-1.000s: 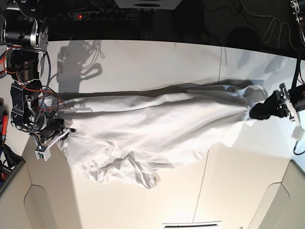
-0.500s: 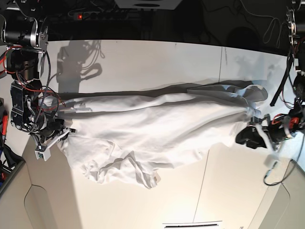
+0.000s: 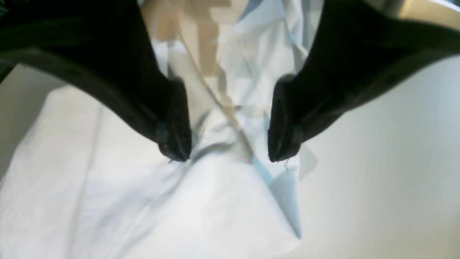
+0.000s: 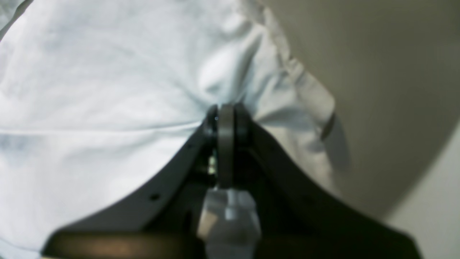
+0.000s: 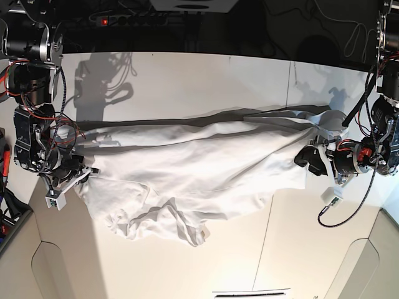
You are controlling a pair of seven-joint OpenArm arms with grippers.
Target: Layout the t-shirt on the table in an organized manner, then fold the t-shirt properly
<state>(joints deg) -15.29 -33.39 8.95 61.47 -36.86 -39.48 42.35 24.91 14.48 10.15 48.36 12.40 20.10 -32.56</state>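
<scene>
The left gripper (image 3: pixel 230 144) now stands with jaws parted over the t-shirt (image 5: pixel 199 168), having let go and swung in from the table's (image 5: pixel 187 75) edge; the right gripper (image 4: pixel 225 118) stays pinched on cloth. Spreading continues; a fresh grip seems next.

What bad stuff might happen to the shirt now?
1. The left hand is open over the t-shirt, holding nothing. If it closes badly, it may pinch a crumpled fold.
2. The right hand is shut on the cloth; pulling alone might drag the shirt sideways.
3. The bunched part near the table front may stay wrinkled.
</scene>
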